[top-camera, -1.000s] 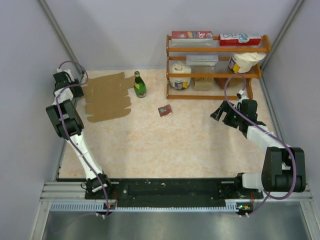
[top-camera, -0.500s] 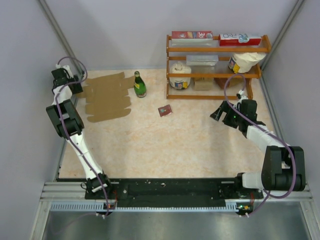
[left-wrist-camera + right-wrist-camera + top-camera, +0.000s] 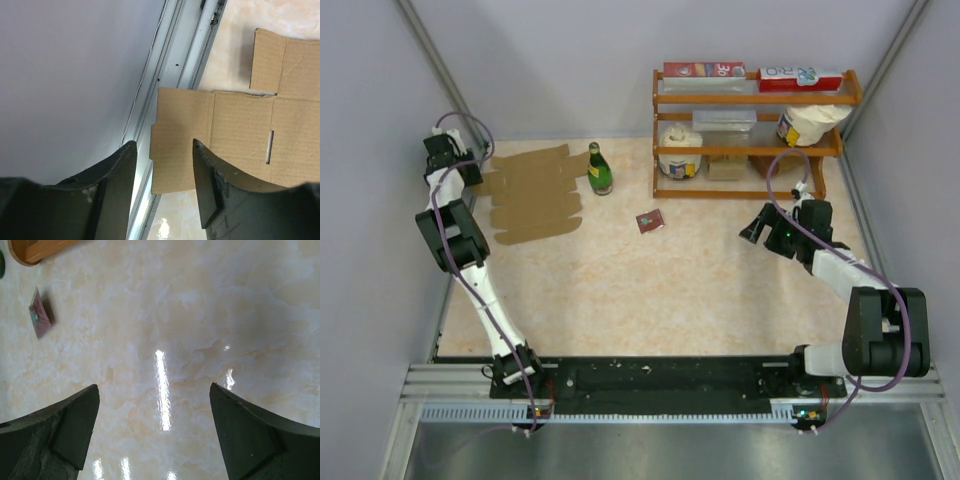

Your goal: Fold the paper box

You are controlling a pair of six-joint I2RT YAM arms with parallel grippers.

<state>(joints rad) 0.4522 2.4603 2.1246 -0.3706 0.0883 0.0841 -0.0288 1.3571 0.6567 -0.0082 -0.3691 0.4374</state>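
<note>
At the far left my left gripper sits at the back corner of the surface, its two dark, blunt fingers parted with a clear gap between them. Through that gap, in the wrist view, I see the left edge of the paper box: a flat sheet of plain brown corrugated cardboard with square tabs, crease lines and a thin cut slit. Its edge overhangs the pale metal rail beside the grey wall. I cannot tell whether my fingers touch the sheet.

From above, the paper box lies spread out with square flaps in the far left part of the glossy, beige marbled surface. Just to its right stands a green glass bottle, upright. Further right a small dark-red square card lies flat, then a wooden rack. My right gripper is near the rack, jaws spread wide over bare surface, holding nothing.
</note>
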